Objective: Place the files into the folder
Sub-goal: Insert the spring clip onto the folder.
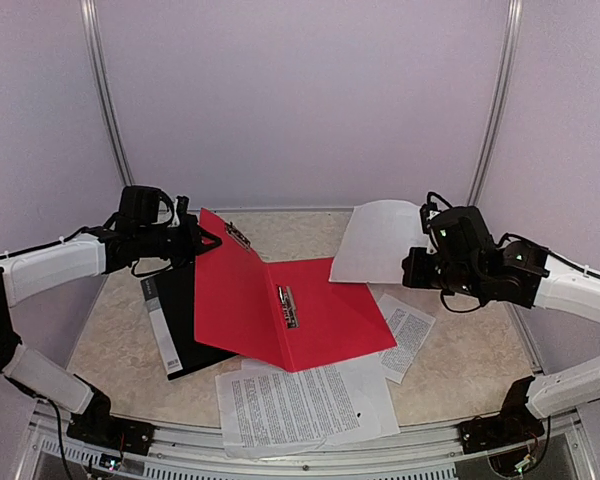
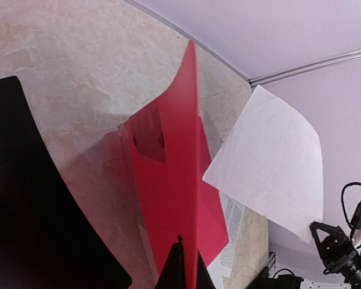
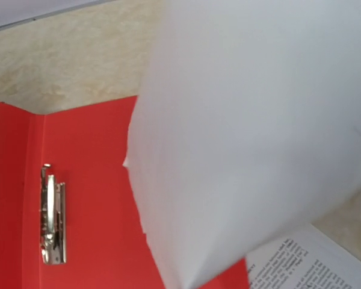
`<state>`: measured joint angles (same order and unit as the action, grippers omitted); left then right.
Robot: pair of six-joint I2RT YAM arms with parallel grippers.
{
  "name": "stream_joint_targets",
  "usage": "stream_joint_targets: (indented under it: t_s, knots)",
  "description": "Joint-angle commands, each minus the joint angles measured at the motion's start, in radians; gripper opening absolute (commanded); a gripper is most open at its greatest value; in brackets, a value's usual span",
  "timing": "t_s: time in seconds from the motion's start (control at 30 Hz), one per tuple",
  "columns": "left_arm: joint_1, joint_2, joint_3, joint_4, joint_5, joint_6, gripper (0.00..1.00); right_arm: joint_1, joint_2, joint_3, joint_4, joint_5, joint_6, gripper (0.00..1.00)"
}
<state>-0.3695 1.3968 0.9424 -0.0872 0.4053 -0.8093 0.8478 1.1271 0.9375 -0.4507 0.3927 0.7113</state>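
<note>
Red folder (image 1: pixel 320 325) lies open with no paper in it yet, your left gripper (image 1: pixel 194 243) pinching its cover up, your right gripper (image 1: pixel 414 268) pinching one blank sheet (image 1: pixel 375 240) above it, and printed files (image 1: pixel 290 405) at the table (image 1: pixel 470 370) front are left to load.

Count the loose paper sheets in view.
4: blank sheet in the right gripper; printed sheet right of the red folder; top sheet overlapping a lower sheet at the near edge; more may hide underneath.
</note>
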Motion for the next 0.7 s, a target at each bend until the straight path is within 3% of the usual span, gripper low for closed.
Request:
stream_joint_targets:
  t_s: [0.0,0.4,0.67]
  knots:
    - [0.007,-0.052,0.075,0.109,0.128,-0.143,0.0,-0.005,-0.01,0.033,-0.011,-0.021,-0.025,0.0]
    - [0.014,-0.182,0.023,0.092,0.214,-0.327,0.0,-0.005,0.003,0.006,0.026,-0.076,-0.044,0.0]
    - [-0.002,-0.306,-0.086,-0.08,0.117,-0.254,0.0,-0.006,0.005,-0.009,0.064,-0.147,-0.04,0.0]
